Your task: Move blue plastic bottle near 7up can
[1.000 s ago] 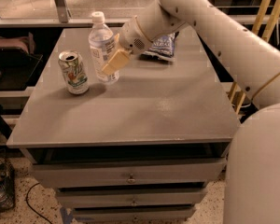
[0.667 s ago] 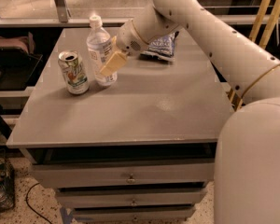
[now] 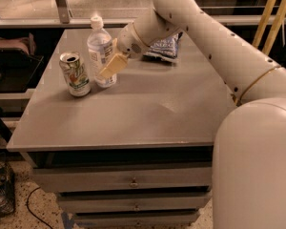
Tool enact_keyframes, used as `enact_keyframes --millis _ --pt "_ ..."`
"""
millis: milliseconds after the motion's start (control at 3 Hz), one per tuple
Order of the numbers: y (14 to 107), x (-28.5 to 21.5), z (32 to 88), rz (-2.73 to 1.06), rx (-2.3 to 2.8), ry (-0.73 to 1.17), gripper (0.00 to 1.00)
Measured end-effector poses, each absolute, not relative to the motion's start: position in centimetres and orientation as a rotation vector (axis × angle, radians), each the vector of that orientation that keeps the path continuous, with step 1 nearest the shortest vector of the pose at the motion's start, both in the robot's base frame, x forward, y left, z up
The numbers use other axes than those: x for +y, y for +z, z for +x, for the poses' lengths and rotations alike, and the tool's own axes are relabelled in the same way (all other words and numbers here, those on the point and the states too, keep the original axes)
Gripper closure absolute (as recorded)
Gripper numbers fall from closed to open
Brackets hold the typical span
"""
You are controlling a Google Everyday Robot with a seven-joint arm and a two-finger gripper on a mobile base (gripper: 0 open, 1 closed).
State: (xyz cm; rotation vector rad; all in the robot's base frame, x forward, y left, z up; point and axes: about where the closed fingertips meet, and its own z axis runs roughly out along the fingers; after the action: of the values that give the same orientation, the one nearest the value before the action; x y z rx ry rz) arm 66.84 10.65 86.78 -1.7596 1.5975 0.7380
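Note:
The blue plastic bottle (image 3: 100, 49), clear with a white cap and a white-and-blue label, stands upright on the grey table (image 3: 148, 113) at the back left. The 7up can (image 3: 75, 74), white and green with a silver top, stands just left of it, a small gap apart. My gripper (image 3: 110, 67) is at the bottle's lower right side, its tan end overlapping the bottle's edge, and part of it is hidden behind the bottle. The arm reaches in from the upper right.
A dark blue crinkled chip bag (image 3: 163, 46) lies at the back of the table, behind the wrist. The table is a drawer cabinet (image 3: 133, 180). A dark shelf (image 3: 14, 66) stands to the left. My white base (image 3: 257, 171) fills the right foreground.
The can stays where it was, but the bottle and the gripper have moved a little to the left. The whole arm has shifted a little in the view.

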Motion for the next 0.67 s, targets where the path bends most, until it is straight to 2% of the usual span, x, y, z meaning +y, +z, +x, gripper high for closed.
enact_keyframes --millis 667 --pt "86.83 10.68 66.84 -1.76 1.597 0.739 0.27"
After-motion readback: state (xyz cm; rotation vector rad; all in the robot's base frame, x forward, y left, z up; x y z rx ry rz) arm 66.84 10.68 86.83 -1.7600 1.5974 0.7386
